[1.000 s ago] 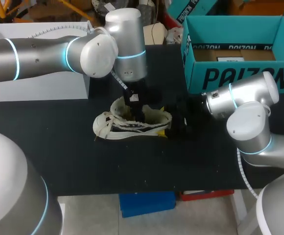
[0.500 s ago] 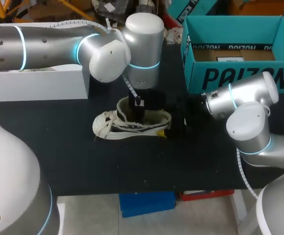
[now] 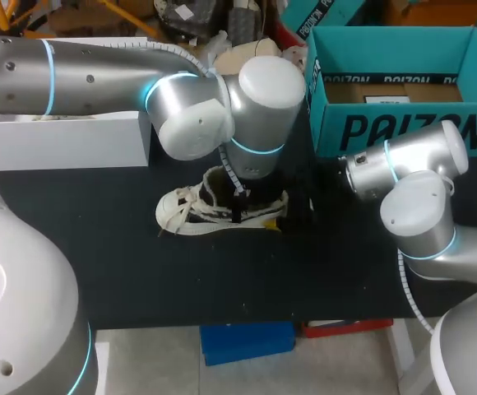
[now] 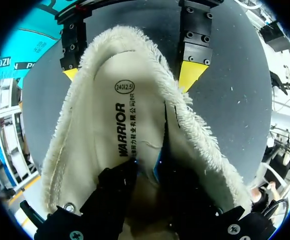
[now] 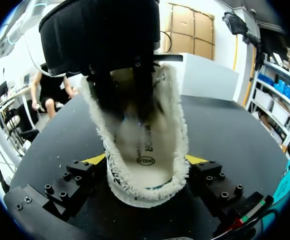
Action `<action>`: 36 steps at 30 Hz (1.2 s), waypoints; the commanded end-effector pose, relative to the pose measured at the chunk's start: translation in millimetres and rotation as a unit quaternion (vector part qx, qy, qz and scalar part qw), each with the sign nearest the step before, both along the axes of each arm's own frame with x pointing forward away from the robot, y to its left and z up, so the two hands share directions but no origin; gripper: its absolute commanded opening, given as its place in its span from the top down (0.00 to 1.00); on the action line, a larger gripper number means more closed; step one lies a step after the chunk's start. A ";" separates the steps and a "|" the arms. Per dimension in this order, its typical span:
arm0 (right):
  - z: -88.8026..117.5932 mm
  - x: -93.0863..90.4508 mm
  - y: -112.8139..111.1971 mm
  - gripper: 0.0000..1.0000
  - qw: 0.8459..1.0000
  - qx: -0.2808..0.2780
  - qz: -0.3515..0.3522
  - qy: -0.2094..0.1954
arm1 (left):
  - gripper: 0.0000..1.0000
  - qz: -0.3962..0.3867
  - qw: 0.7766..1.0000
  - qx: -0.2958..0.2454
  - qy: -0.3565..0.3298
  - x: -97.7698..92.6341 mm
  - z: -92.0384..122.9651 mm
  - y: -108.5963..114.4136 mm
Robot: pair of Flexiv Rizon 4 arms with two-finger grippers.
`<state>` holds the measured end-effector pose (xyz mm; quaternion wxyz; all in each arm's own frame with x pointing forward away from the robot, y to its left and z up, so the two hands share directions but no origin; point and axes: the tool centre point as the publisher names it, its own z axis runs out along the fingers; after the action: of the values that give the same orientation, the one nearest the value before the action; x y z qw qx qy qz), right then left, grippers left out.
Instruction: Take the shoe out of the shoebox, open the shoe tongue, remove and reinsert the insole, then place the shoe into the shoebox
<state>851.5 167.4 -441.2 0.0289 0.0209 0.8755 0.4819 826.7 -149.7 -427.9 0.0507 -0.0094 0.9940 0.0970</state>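
As shoe (image 3: 214,210) lies toe-left, right end effector (image 5: 147,161) clamps it; left end effector (image 4: 147,175) unclear.

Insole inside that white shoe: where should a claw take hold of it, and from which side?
Probably its heel end, coming straight down from above. The shoe stands upright on its sole with the opening facing up, and its walls close the insole in on every other side. The right claw clamps the heel from outside, likely steadying it.
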 end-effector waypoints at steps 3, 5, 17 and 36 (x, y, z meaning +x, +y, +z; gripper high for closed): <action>-2.4 2.3 1.0 1.00 1.000 -0.001 -0.001 0.001 | 0.79 -0.020 0.997 0.016 -0.069 5.6 -76.1 5.8; -2.4 2.3 1.0 1.00 1.000 -0.001 -0.001 0.001 | 0.67 -0.032 0.995 0.028 -0.093 10.5 -80.7 3.2; -2.4 2.3 1.0 1.00 1.000 -0.001 -0.001 0.001 | 0.69 0.001 0.985 0.030 -0.171 54.1 -107.6 12.9; -2.4 2.3 1.0 1.00 1.000 -0.001 -0.001 0.001 | 0.80 0.046 0.975 0.009 -0.216 93.9 -103.4 29.1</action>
<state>852.9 167.1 -440.9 0.0296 0.0214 0.8752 0.4824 851.6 -151.3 -419.5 0.2661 -0.0748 0.9550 0.1077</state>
